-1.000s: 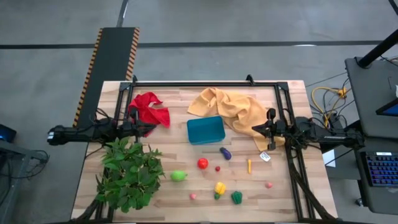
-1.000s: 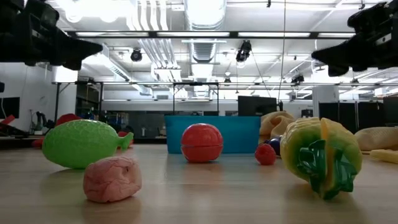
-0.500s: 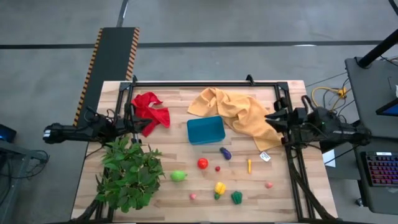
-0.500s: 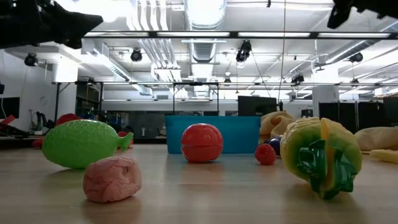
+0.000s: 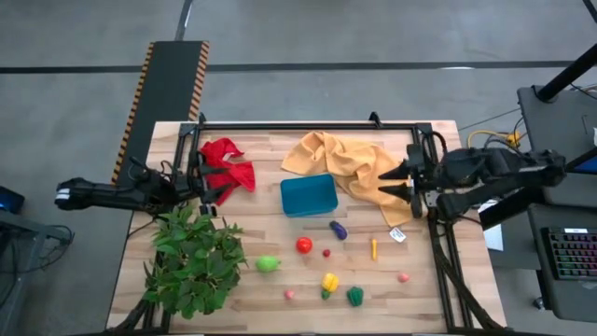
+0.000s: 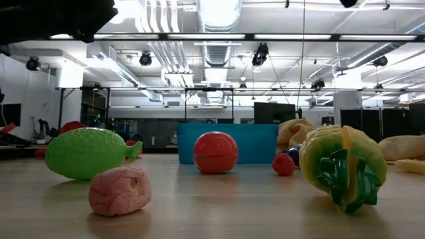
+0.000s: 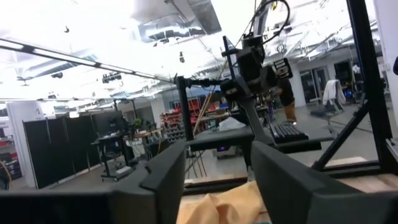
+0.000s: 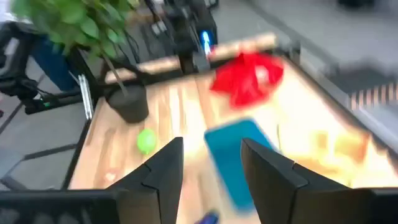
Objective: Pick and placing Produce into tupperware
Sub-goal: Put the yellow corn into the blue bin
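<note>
Both arms reach in level from the table's sides. The left gripper (image 5: 213, 189) sits at the left edge, over the near corner of the red cloth (image 5: 227, 161), its fingers (image 7: 163, 176) spread with nothing between them. The right gripper (image 5: 390, 179) hangs over the right part of the mustard-yellow cloth (image 5: 347, 164), its two fingers (image 8: 163, 167) likewise parted and empty.

The wooden table (image 5: 270, 303) carries a big leafy green plant (image 5: 193, 259) at its near left corner. The mustard-yellow cloth lies crumpled at the far right of centre, the red cloth at the far left. The teal-blue tupperware (image 5: 308, 195) stands in the middle, just beside the yellow cloth's near edge, with nothing showing inside it.

The produce lies on bare wood nearer than the tupperware: a light green fruit (image 5: 268, 264) next to the plant's leaves, a red round piece (image 5: 304, 245), a purple piece (image 5: 338, 230), a yellow piece (image 5: 330, 281) touching a small green bit, a dark green piece (image 5: 354, 296), a slim yellow piece (image 5: 374, 248), a tiny red ball (image 5: 326, 252), and two small pink pieces (image 5: 403, 276), well apart. A small white tag (image 5: 397, 235) lies near the right rail.

In the low view the red piece (image 6: 215, 153) stands in front of the tupperware (image 6: 259, 142), hiding part of its wall; the arms are cut off at the top there. The right wrist view is blurred.
</note>
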